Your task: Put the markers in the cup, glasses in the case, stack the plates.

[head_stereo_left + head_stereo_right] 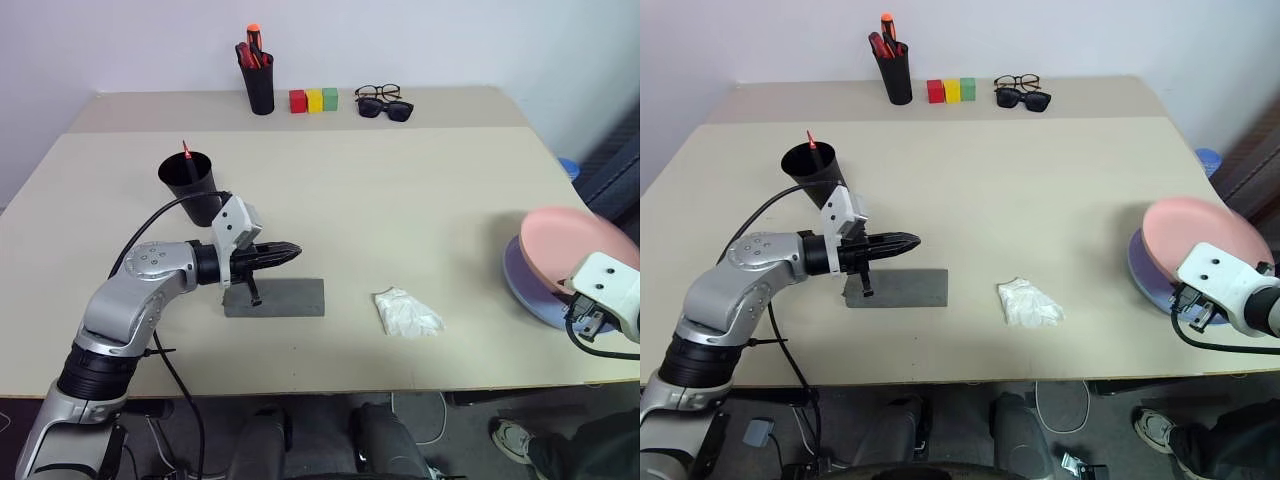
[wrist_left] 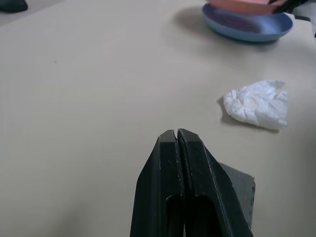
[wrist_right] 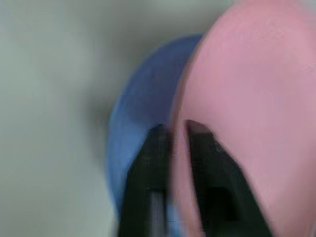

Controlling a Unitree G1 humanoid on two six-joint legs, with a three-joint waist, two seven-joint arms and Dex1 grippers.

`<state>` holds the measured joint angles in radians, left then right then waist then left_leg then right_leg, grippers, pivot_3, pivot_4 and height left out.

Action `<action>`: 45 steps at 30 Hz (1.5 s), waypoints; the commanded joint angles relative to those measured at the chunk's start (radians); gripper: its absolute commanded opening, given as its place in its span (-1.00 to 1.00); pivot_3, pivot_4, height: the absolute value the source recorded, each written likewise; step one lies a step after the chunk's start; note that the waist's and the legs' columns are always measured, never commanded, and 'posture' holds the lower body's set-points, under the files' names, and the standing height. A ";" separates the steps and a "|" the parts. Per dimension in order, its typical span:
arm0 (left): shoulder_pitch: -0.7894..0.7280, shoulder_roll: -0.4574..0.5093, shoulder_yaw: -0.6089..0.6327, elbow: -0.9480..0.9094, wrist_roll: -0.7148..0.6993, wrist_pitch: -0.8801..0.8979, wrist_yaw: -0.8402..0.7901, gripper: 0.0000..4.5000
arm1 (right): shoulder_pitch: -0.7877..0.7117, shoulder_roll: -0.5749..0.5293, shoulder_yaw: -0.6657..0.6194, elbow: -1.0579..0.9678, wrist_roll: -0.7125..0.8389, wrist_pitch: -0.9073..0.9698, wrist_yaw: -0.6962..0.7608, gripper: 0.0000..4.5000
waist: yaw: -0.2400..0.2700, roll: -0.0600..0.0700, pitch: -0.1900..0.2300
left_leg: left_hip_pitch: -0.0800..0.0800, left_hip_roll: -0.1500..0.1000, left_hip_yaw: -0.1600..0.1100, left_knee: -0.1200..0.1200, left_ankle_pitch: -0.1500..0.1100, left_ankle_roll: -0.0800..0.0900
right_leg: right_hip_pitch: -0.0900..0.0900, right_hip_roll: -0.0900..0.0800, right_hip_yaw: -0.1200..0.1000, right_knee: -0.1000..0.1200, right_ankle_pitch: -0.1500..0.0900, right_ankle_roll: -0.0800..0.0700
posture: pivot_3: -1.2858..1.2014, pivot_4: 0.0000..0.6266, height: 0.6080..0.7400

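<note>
Black cup (image 1: 190,182) at the table's (image 1: 400,200) left, a red marker tip (image 1: 185,150) poking above its rim; rest of the contents hidden. Grey case (image 1: 285,298) lies flat just in front of me, nothing visible in it. My left gripper (image 1: 290,251) pressed shut, empty, hovering over the case's left part. Pink plate (image 1: 585,245) is raised, tilted, above the blue plate (image 1: 530,290) at the right edge. My right gripper (image 3: 175,129) is part-open, fingers either side of the pink plate's rim; grip unclear. Glasses (image 1: 377,92) at the far edge, touching the sunglasses (image 1: 386,108). Black pen holder (image 1: 259,85) there holds red and orange pens. Crumpled tissue (image 1: 407,312) right of the case.
</note>
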<state>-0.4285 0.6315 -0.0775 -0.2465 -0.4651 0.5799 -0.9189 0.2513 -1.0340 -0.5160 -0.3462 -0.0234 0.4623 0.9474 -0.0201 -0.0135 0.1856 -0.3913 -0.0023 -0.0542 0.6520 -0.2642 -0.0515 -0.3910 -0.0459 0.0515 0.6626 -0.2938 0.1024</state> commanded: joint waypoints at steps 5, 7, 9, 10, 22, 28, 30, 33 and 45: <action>0.016 0.003 0.011 -0.028 0.009 -0.019 0.001 -1.00 | -0.051 0.102 0.094 -0.221 0.209 0.139 0.029 0.25 | 0.006 0.000 0.000 | 0.000 0.000 -0.002 -0.001 0.000 0.000 | 0.000 0.000 0.000 0.000 0.000 0.000 | 0.03 -0.52 1.00; 0.025 0.002 0.016 -0.038 0.007 -0.014 0.011 -1.00 | -0.071 0.160 0.162 -0.265 0.274 0.189 0.008 0.25 | 0.007 -0.001 0.000 | 0.000 0.000 -0.003 -0.001 0.000 0.000 | 0.001 0.000 0.000 -0.001 0.000 0.000 | 0.03 -0.52 1.00; 0.034 0.001 0.020 -0.049 0.004 -0.011 0.019 -1.00 | -0.077 0.199 0.244 -0.288 0.289 0.196 -0.011 0.25 | 0.009 -0.001 0.000 | 0.000 0.000 -0.003 -0.001 0.000 0.000 | 0.001 -0.001 0.000 -0.001 0.000 0.000 | 0.03 -0.52 1.00; 0.037 0.000 0.020 -0.054 0.003 -0.009 0.023 -1.00 | -0.083 0.217 0.274 -0.292 0.293 0.201 -0.026 0.25 | 0.008 -0.001 0.000 | 0.000 0.000 -0.003 0.000 0.000 0.000 | 0.001 -0.001 0.000 -0.001 0.000 0.000 | 0.03 -0.52 1.00; 0.070 0.001 0.034 -0.093 -0.009 0.008 0.052 -1.00 | -0.170 0.265 0.513 -0.135 0.132 0.105 -0.197 -0.28 | 0.006 -0.001 0.000 | 0.000 0.000 -0.003 -0.001 0.000 0.000 | 0.001 -0.001 0.000 -0.001 0.000 0.000 | 0.03 -0.52 1.00; 0.074 0.000 0.036 -0.096 -0.011 0.010 0.059 -1.00 | -0.194 0.251 0.444 -0.138 0.166 0.090 -0.196 -0.96 | 0.007 -0.001 0.000 | 0.000 0.000 -0.003 -0.001 0.000 0.000 | 0.001 -0.001 0.000 -0.001 0.000 0.000 | 0.03 -0.52 1.00; 0.072 -0.001 0.040 -0.090 -0.009 0.007 0.062 -1.00 | -0.232 0.245 0.378 -0.122 0.168 0.103 -0.226 -0.96 | 0.007 -0.001 0.000 | 0.000 0.000 -0.003 -0.001 0.000 0.000 | 0.001 -0.001 0.000 -0.001 0.000 0.000 | 0.03 -0.52 1.00; 0.065 -0.020 0.055 -0.083 -0.021 0.015 0.083 -1.00 | -0.261 0.195 0.278 -0.059 0.135 0.099 -0.260 -0.96 | 0.007 -0.001 0.000 | 0.000 0.000 -0.003 -0.001 0.000 0.000 | 0.000 -0.001 0.000 -0.001 0.000 0.000 | 0.03 -0.52 1.00; 0.042 -0.101 0.065 -0.024 -0.008 0.006 0.152 -1.00 | -0.238 0.072 0.157 0.215 -0.027 0.055 -0.405 0.03 | 0.000 -0.001 -0.001 | 0.000 0.000 0.001 -0.002 0.000 0.000 | 0.000 -0.001 0.000 -0.001 0.000 0.000 | 0.03 -0.52 1.00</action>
<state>-0.3737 0.5367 -0.0424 -0.2545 -0.4674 0.6017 -0.7804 0.0365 -0.9596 -0.3569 -0.0964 -0.0474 0.5317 0.5548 -0.0201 -0.0142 0.1850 -0.3908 -0.0023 -0.0541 0.6502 -0.2645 -0.0512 -0.3915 -0.0467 0.0530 0.6618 -0.2941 0.1028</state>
